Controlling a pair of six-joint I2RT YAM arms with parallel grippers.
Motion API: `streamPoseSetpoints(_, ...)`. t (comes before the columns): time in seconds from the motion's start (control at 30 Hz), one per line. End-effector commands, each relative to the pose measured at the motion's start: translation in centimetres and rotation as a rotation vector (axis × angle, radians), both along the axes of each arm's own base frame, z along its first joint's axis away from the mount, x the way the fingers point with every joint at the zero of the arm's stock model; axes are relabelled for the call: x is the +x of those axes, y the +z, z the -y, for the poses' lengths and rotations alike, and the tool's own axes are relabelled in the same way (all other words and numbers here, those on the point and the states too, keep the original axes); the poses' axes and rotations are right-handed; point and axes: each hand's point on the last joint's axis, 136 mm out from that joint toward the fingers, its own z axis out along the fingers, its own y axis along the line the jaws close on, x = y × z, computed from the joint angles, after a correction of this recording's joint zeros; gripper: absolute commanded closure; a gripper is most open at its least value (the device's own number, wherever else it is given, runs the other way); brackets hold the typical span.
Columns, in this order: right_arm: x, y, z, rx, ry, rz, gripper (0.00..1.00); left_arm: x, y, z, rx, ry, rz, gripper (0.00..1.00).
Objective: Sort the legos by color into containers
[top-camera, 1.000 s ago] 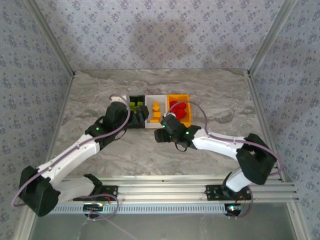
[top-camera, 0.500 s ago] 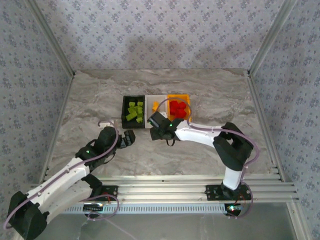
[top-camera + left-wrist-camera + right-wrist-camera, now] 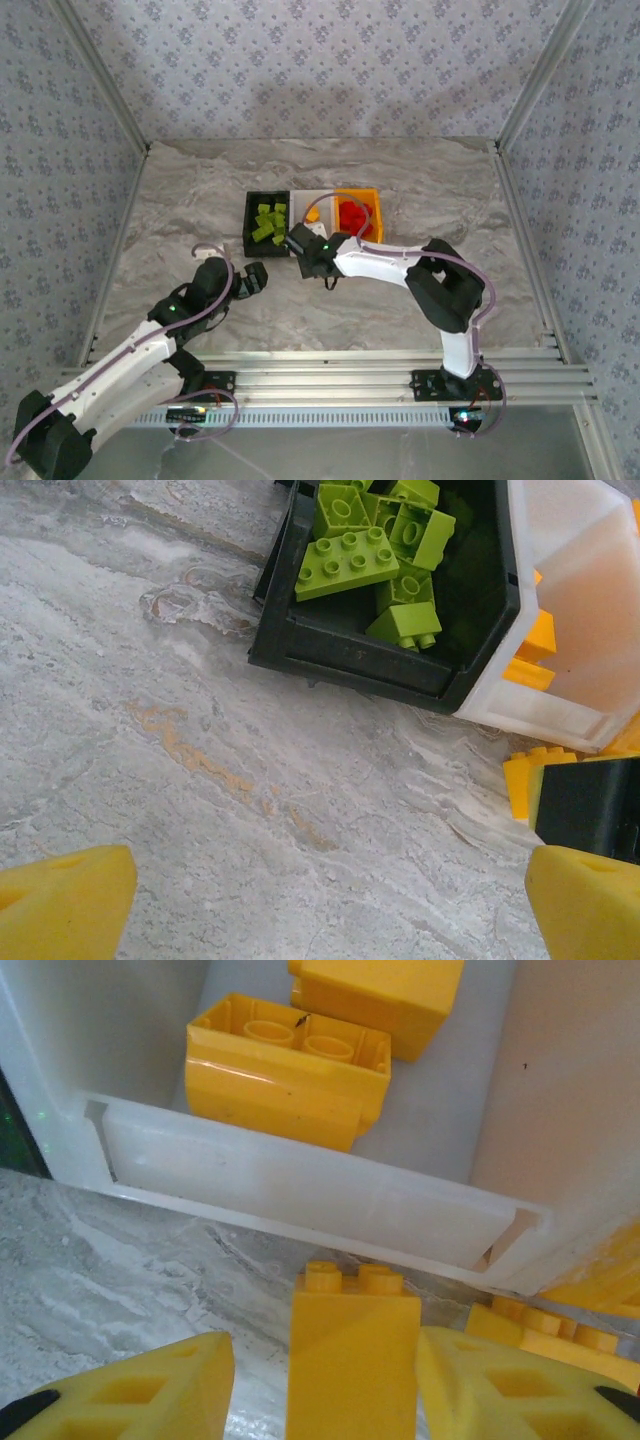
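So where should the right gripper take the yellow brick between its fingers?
On its two smooth side faces, coming from the near side, opposite the white bin. The yellow brick sits off-centre between the right gripper's fingers, studs at its far end, a clear gap only on its left.

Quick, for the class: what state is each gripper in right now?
Left gripper: open, holding nothing.
Right gripper: open around a yellow brick lying on its side, gap on one side, not yet clamped.
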Motion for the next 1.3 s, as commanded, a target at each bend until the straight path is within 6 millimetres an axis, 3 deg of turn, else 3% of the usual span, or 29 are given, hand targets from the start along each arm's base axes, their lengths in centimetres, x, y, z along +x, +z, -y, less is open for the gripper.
streamPoseSetpoints(0.0, -0.4, -1.8, 0.7, -0.067, -0.006, -0.031, 0.49, 0.1, 0.1, -0.5, 0.0, 0.026, 0.01, 0.0)
streamPoseSetpoints(0.17, -0.5, -0.8, 0.6, -0.064, -0.001, 0.017, 0.48, 0.0, 0.0, -0.6, -0.003, 0.029, 0.006, 0.0)
streamPoseSetpoints(0.4, -2.4, 2.2, -1.9, 0.007, 0.1, 0.058, 0.47, 0.0, -0.1, -0.6, -0.007, 0.032, 0.006, 0.0)
streamPoseSetpoints(0.6, -2.4, 4.1, -0.9, 0.015, 0.06, 0.105, 0.39, 0.0, -0.1, -0.7, -0.011, 0.036, 0.004, 0.0)
streamPoseSetpoints(0.77, -1.6, 2.4, 0.3, 0.004, -0.005, 0.058, 0.35, -0.1, -0.3, -0.7, -0.012, 0.04, 0.002, 0.0)
streamPoseSetpoints(1.07, -0.6, -1.3, 1.7, -0.059, -0.074, 0.01, 0.37, -0.3, -0.2, -1.0, -0.014, 0.047, 0.008, 0.0)
streamPoseSetpoints(1.27, -0.2, -2.2, 1.0, -0.051, -0.061, 0.006, 0.41, -0.3, -0.2, -1.1, -0.016, 0.052, 0.011, 0.0)
